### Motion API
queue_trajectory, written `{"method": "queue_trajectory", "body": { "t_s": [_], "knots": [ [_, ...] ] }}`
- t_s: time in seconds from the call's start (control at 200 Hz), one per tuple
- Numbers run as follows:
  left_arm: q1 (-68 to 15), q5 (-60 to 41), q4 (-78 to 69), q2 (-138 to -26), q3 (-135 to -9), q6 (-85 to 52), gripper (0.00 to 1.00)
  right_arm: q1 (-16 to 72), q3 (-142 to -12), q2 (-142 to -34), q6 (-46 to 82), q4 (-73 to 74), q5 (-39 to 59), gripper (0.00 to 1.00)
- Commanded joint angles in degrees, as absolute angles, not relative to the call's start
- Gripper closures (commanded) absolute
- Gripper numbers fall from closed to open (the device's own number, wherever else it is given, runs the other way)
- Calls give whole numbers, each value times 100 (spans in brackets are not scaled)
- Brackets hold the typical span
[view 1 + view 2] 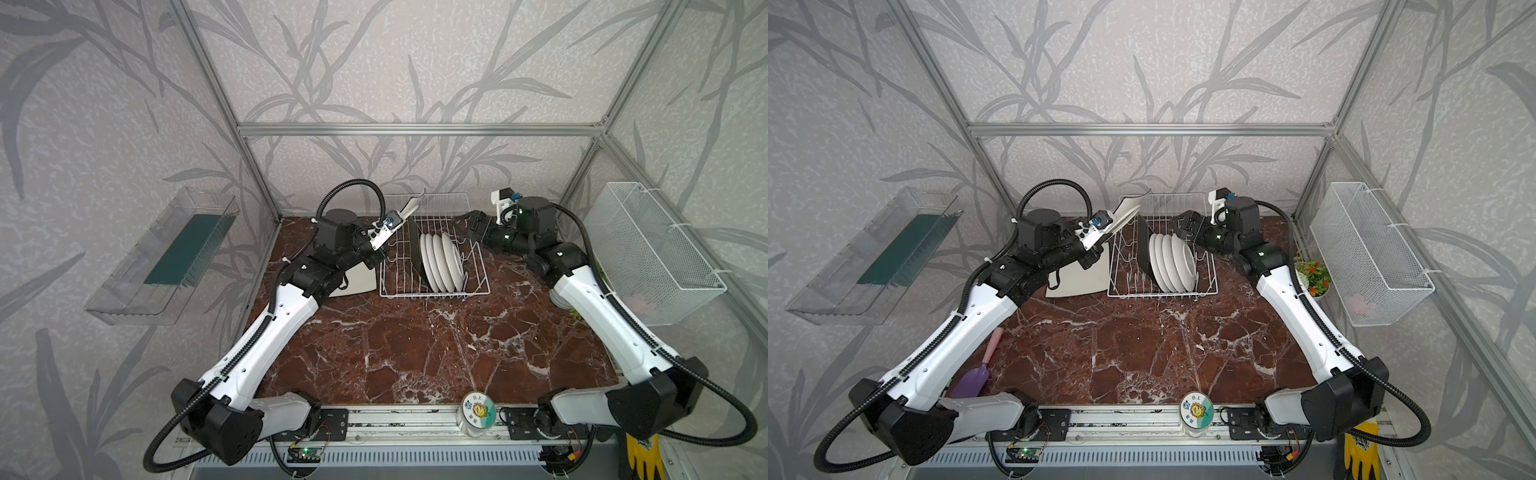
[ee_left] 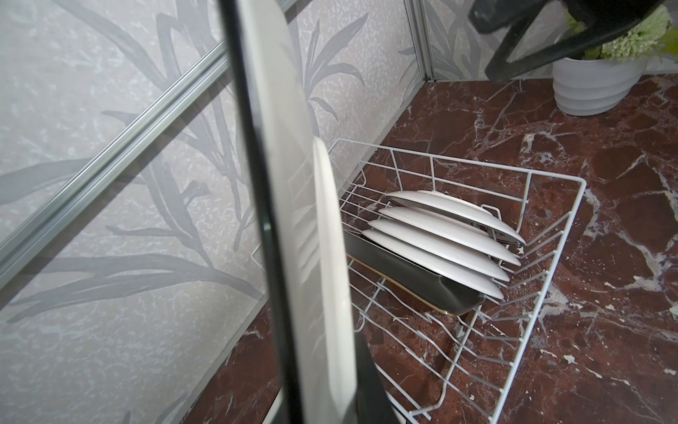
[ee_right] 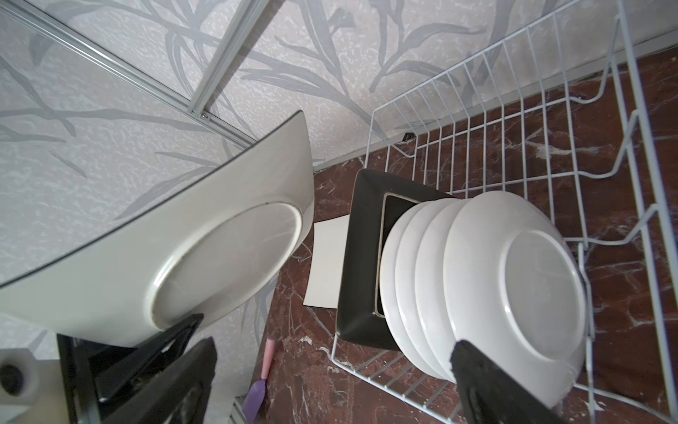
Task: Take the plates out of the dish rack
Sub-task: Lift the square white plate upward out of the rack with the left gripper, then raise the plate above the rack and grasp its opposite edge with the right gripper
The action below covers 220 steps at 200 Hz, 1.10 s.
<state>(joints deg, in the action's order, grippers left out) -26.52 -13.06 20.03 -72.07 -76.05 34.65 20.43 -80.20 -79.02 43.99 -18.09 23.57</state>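
In both top views the left gripper (image 1: 400,216) is clamped on one edge of a cream square plate (image 1: 412,206). It holds the plate tilted in the air over the back left corner of the dish rack (image 1: 478,286). A second cream plate (image 1: 357,282) lies flat on the marble table (image 1: 415,353) just beside the rack's left side, partly under the left arm. In the rack stand a black square plate (image 1: 415,249) and four round white plates (image 1: 442,262) leaning in a row next to it. The right gripper (image 1: 467,224) hangs at the rack's back right, jaws spread wide and empty.

The left wrist view shows the cream square plate (image 2: 319,257) edge-on, with a dark finger (image 2: 370,389) pressed to it. The five racked plates sit below.

The right wrist view shows that plate's underside (image 3: 201,257) and foot ring. One finger (image 3: 488,381) of the right gripper sits in front of the outermost of the round white plates (image 3: 513,275). I can't tell whether it touches.

These look like glazed ceramic: stiff, slick and breakable. I'd guess the big square ones are heavy enough to swing in a one-edge pinch. A deep bite past the curved lip seems safest. The round ones look lighter; I'd take each by its top rim and lift it straight up clear of the prongs.
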Motion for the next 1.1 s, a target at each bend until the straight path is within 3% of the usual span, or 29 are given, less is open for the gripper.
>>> {"method": "queue_trajectory", "body": {
  "t_s": [0.0, 0.66, 1.095],
  "knots": [
    [-2723, -1322, 842, -6857, -7707, 4262, 100, 2030, -8252, -8060, 4906, -1349, 2795, 1],
    [-3428, -611, -87, -6763, -6806, 6218, 100, 2187, -8344, -8577, 5788, -1007, 3121, 0],
    [-3642, -329, -420, -6720, -6575, 6721, 100, 2379, -8586, -8990, 5856, -1152, 3350, 25]
  ]
}}
